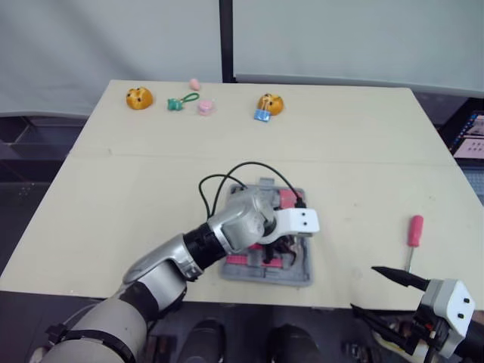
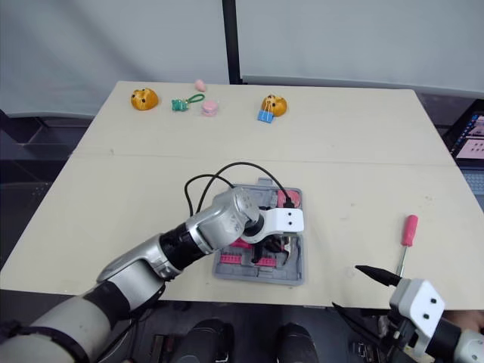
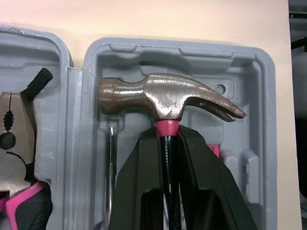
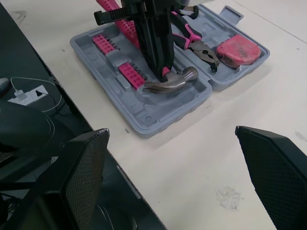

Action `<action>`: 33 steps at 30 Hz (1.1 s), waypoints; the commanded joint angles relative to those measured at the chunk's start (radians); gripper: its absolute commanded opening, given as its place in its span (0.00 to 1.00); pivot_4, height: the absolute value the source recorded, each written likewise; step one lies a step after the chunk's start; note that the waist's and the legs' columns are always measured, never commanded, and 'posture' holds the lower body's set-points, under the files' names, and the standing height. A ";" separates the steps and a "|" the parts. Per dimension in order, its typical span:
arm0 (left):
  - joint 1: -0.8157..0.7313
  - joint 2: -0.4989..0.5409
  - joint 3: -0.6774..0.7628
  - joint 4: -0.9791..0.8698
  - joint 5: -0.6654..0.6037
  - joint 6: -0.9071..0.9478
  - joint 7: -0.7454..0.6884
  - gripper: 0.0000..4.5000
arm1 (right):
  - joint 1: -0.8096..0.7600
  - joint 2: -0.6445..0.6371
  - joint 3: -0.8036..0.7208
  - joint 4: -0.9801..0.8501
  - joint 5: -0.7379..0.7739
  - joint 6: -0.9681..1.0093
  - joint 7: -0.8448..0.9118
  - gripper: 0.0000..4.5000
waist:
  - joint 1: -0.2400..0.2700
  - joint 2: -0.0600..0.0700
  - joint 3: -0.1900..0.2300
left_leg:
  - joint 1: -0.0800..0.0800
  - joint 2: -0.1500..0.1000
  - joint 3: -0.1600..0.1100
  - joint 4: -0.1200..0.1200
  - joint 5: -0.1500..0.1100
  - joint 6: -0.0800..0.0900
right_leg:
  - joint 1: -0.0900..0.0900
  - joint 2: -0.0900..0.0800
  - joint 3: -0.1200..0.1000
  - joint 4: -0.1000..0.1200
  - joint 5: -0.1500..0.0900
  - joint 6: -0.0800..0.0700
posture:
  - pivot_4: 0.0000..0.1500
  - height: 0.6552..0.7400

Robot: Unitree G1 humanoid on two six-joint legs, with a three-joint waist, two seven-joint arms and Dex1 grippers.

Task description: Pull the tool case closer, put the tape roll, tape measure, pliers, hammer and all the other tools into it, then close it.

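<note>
The grey tool case (image 1: 291, 276) lies open near the table's front edge. In it my left gripper (image 3: 168, 139) is shut on the hammer (image 3: 163, 98), gripping the black handle just under the pink collar, with the steel head low in one half of the case (image 4: 158, 120). Pink-handled pliers (image 4: 192, 40) and a red tape measure (image 4: 238, 48) lie in the other half. Pink bit strips (image 4: 103, 43) sit beside the hammer. A pink-handled screwdriver (image 1: 414, 233) lies on the table to the right. My right gripper (image 1: 364, 287) hangs open off the front right edge, holding nothing.
Small toys line the far edge: an orange figure (image 1: 139, 97), a green keychain (image 1: 180, 101), a pink piece (image 1: 206, 107) and an orange figure with a blue clip (image 1: 268, 104). A black cable (image 1: 227, 178) loops over my left wrist. The case sits close to the table's front edge.
</note>
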 commanded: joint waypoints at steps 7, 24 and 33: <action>-0.034 -0.039 -0.013 0.028 0.005 -0.051 -0.007 0.01 | 0.023 0.025 -0.023 -0.051 -0.003 -0.011 -0.015 1.00 | 0.000 0.000 0.000 | 0.000 0.000 0.000 0.000 0.000 0.000 | 0.000 0.000 0.000 0.000 0.000 0.000 | 1.00 0.15; -0.053 -0.063 -0.009 0.087 0.013 -0.071 -0.006 0.01 | 0.007 0.029 -0.017 -0.053 -0.014 -0.002 -0.030 1.00 | 0.000 0.001 0.000 | 0.000 0.000 0.000 0.000 0.000 0.000 | 0.000 0.000 0.000 0.000 0.000 0.000 | 1.00 0.15; -0.102 -0.037 0.062 0.021 -0.039 0.031 -0.053 0.85 | -0.001 0.026 -0.014 -0.046 -0.015 -0.002 -0.033 1.00 | 0.000 0.001 0.000 | 0.000 0.000 0.000 0.000 0.000 0.000 | 0.000 0.000 0.000 0.000 0.000 0.000 | 1.00 0.15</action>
